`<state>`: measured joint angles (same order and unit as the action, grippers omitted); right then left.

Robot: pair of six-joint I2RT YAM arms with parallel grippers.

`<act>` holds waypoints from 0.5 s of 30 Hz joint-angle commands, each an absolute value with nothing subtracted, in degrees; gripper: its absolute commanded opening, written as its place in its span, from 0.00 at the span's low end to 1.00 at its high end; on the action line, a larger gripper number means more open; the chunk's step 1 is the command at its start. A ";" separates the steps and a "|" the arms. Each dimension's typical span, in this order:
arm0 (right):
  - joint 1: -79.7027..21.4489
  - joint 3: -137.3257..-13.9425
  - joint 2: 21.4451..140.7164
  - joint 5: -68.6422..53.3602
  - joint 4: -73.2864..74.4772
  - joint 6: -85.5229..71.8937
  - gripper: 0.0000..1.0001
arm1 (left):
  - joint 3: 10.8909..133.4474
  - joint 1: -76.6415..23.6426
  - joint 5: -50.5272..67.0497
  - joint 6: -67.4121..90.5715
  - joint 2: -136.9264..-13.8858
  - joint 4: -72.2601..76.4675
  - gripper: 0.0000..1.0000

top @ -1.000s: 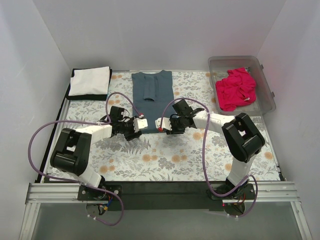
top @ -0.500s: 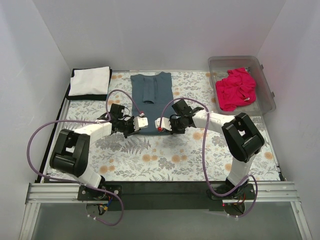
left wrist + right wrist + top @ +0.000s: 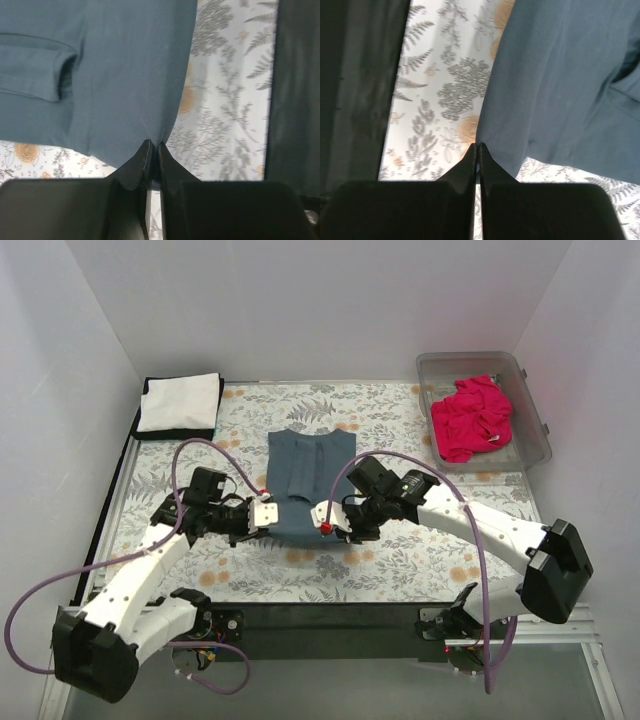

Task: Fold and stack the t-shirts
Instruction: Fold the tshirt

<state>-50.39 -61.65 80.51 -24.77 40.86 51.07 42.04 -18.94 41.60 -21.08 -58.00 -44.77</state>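
Observation:
The dark slate-blue t-shirt (image 3: 305, 480) lies long-folded in the middle of the floral cloth, its near edge held by both grippers. My left gripper (image 3: 272, 518) is shut on the shirt's near left corner (image 3: 150, 125). My right gripper (image 3: 328, 520) is shut on the near right corner (image 3: 520, 120). The white t-shirt (image 3: 180, 400), folded, lies on the folded black t-shirt (image 3: 178, 432) at the far left. The magenta-pink t-shirt (image 3: 472, 416) lies crumpled in the clear bin.
The clear plastic bin (image 3: 535, 450) stands at the far right. The floral cloth (image 3: 400, 420) covers the table. A dark strip (image 3: 330, 615) runs along the table's near edge by the arm bases. White walls close in the sides and back.
Both grippers have pulled back toward the near edge with the slate-blue shirt's near corners; the shirt has slid nearer, away from the back of the cloth.

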 commanded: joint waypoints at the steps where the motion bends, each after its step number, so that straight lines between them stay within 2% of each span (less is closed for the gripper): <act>1: -51.24 -63.18 77.79 -28.30 48.68 47.11 0.01 | 43.76 -19.51 44.83 -19.96 -51.61 -56.75 0.00; 6: -49.93 -70.12 79.54 -30.06 52.20 47.72 0.01 | 50.87 -19.42 43.17 -11.79 -53.86 -55.47 0.00; 11: -43.61 -79.70 87.70 -31.37 54.93 52.11 0.01 | 60.88 -18.64 39.03 -10.54 -66.86 -46.42 0.00; 15: -37.81 -87.08 95.61 -31.38 55.99 58.25 0.01 | 67.21 -13.20 40.78 -12.47 -78.64 -41.49 0.00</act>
<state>-41.17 -82.54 91.53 -30.20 53.08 52.80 62.85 -16.75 40.86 -12.19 -73.45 -46.85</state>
